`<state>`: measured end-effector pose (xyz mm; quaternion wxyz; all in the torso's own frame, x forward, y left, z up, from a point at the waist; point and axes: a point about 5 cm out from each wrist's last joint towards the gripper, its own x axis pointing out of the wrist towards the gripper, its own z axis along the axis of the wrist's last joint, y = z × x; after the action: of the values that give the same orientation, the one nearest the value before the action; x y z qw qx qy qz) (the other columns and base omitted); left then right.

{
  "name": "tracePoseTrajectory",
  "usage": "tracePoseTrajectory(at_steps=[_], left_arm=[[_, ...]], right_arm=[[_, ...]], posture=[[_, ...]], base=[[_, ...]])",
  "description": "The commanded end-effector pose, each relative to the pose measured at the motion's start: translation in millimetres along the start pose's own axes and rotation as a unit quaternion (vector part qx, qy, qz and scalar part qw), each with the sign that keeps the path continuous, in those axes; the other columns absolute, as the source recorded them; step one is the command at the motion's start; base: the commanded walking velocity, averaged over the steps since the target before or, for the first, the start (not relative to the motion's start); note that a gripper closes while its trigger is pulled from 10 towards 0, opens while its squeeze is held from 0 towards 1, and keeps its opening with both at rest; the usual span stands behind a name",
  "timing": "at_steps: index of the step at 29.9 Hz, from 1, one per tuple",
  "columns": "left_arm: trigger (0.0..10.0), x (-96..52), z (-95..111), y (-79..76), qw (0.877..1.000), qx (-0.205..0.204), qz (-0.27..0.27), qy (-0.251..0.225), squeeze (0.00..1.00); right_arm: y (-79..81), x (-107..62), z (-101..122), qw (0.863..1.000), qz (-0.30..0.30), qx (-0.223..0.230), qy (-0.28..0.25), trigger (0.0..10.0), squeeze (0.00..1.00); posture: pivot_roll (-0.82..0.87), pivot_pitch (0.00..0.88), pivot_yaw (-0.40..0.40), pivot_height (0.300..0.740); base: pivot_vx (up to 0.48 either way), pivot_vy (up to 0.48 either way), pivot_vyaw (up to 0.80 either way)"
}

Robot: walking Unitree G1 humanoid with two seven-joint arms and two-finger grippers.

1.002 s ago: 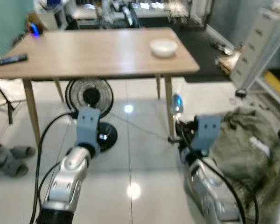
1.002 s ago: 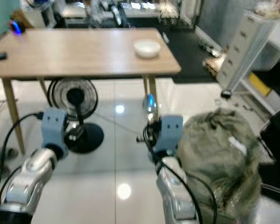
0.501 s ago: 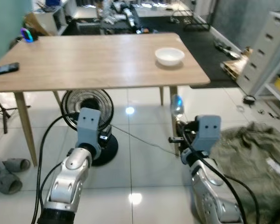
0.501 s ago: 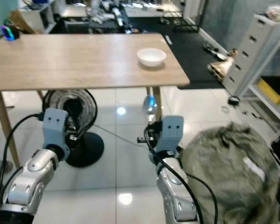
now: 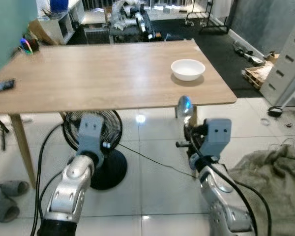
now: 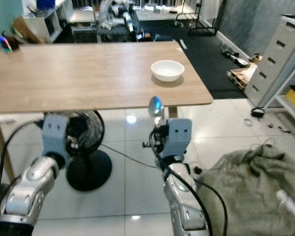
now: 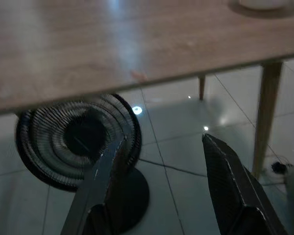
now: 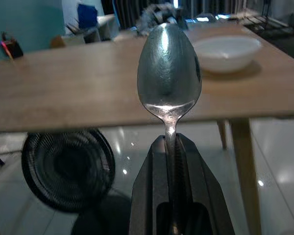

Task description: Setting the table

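Steel spoon (image 8: 169, 78) was held upright, bowl uppermost, clamped in the right gripper (image 8: 170, 147) just short of the table (image 5: 103, 73) edge, near the white bowl (image 5: 188, 69), presumably for carrying; the left gripper (image 7: 161, 161) was held spread and empty.

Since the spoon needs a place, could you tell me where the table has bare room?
The table is bare across its middle, from the phone at its left edge to the white bowl near the right edge. The near strip in front of the bowl is free. The right gripper holds the spoon.
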<state>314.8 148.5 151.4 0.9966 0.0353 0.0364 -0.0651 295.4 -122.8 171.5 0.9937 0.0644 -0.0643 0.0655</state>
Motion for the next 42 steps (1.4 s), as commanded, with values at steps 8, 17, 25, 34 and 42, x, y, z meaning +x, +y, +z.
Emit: tracePoseTrajectory(at_steps=[8, 17, 25, 34, 42], left_arm=[[10.0, -1.5, -4.3, 4.0, 1.0, 0.0, 0.005, 0.008, 0.0], [10.0, -1.2, -3.5, 4.3, 1.0, 0.002, 0.004, 0.008, 0.0], [10.0, -1.2, -3.2, 4.4, 1.0, 0.002, 0.005, 0.007, 0.0], [10.0, -2.5, -1.7, 2.4, 1.0, 0.011, -0.002, -0.003, 0.0], [10.0, -13.9, 6.2, 1.6, 0.998, 0.008, -0.056, -0.033, 0.0]], right_arm=[[3.8, -1.1, -3.1, 1.0, 0.003, 0.0, 0.001, 10.0, 0.0], [9.8, 1.8, 1.4, 0.999, 0.021, -0.023, -0.009, 10.0, 0.0], [11.4, 4.2, 1.8, 0.999, 0.025, -0.031, -0.011, 10.0, 0.0], [8.7, 5.5, 0.3, 0.998, 0.028, -0.049, -0.01, 10.0, 0.0], [-0.4, -0.2, -8.8, 0.993, 0.054, -0.104, 0.011, 10.0, 0.0]], posture=[[-0.03, 0.0, 0.098, 0.74], [-0.03, 0.0, 0.1, 0.74], [-0.02, 0.0, 0.099, 0.74], [-0.02, 0.0, 0.098, 0.74], [-0.02, 0.0, 0.095, 0.74]], base=[[0.48, 0.0, -0.43], [0.48, 0.0, 0.0], [0.48, 0.0, 0.0], [0.447, 0.0, 0.0], [0.0, 0.0, 0.0]])
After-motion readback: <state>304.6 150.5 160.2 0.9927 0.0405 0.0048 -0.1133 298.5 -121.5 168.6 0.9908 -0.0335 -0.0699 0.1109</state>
